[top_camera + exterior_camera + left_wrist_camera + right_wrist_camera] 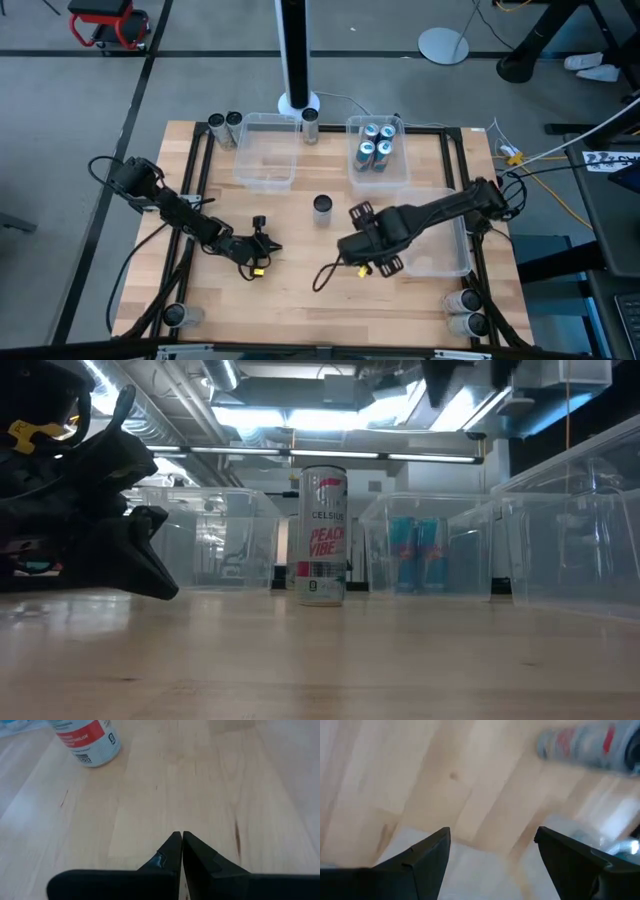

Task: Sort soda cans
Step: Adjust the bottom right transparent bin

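Observation:
One soda can (321, 208), silver with red print, stands upright on its base in the middle of the table; it also shows in the low view (322, 535) and in the left wrist view (90, 742). Several blue soda cans (375, 145) stand in a clear bin (400, 172) at the far right. My left gripper (262, 245) is shut low over the wood, left of and nearer than the middle can, with nothing between its fingers (181, 837). My right gripper (355, 240) hangs open above the table, pointing down, right of and nearer than that can; the can shows blurred in its wrist view (580, 745).
A clear bin (265, 150) stands at the far left and another (445, 240) along the right edge. More cans stand at the far edge (225, 125) (310, 125), the near left corner (175, 315) and the near right corner (465, 310). Bare wood lies along the near side.

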